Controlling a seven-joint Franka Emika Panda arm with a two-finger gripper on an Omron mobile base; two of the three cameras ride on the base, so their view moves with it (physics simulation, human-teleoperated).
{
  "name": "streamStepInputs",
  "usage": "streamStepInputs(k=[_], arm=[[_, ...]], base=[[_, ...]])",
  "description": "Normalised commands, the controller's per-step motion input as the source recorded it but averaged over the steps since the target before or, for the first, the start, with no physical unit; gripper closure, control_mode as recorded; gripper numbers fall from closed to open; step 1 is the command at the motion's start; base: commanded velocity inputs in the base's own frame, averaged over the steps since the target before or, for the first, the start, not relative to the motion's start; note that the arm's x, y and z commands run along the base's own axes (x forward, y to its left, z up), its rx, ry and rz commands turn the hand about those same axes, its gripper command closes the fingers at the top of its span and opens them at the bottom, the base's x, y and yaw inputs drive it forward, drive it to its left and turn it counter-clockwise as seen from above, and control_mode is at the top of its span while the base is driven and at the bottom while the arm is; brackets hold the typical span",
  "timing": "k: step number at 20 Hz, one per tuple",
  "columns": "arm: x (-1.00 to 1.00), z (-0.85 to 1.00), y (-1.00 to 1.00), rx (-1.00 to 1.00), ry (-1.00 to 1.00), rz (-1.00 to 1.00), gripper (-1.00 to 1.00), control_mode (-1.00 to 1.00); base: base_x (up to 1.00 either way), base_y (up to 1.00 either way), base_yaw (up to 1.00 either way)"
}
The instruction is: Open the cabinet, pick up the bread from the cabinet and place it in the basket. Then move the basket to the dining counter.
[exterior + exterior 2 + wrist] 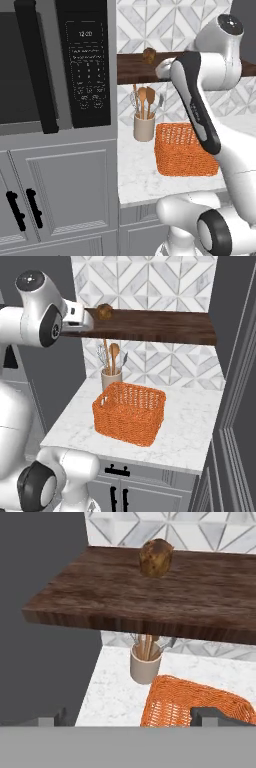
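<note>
The arm (220, 150) is glossy white, built of rounded, swollen links. A long black band runs along one link, and dark grey discs cap the joints, one at the top with a speckled face. The hand (76, 315) is a pale grey block. The finger tips (212, 716) are small and dark.
</note>
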Motion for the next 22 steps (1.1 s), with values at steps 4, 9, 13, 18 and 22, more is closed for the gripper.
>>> streamStepInputs(k=[4,9,13,18,22], arm=[[0.93,0.06,0.00,0.02,0.00,-0.05,-1.00,-1.00],[1.00,-0.01,-0.01,0.03,0.02,-0.10,-1.00,-1.00],[1.00,-0.02,-0.26,0.11,0.04,-0.10,-1.00,-1.00],[0.91,-0.11,-0.15,0.05,0.01,-0.04,-1.00,-1.00],[0.55,-0.17,0.06,-0.01,0.00,-0.04,-1.00,-1.00]], base=[[0.00,0.00,0.00],[0.00,0.00,0.00],[0.00,0.00,0.00],[0.00,0.00,0.00],[0.00,0.00,0.00]])
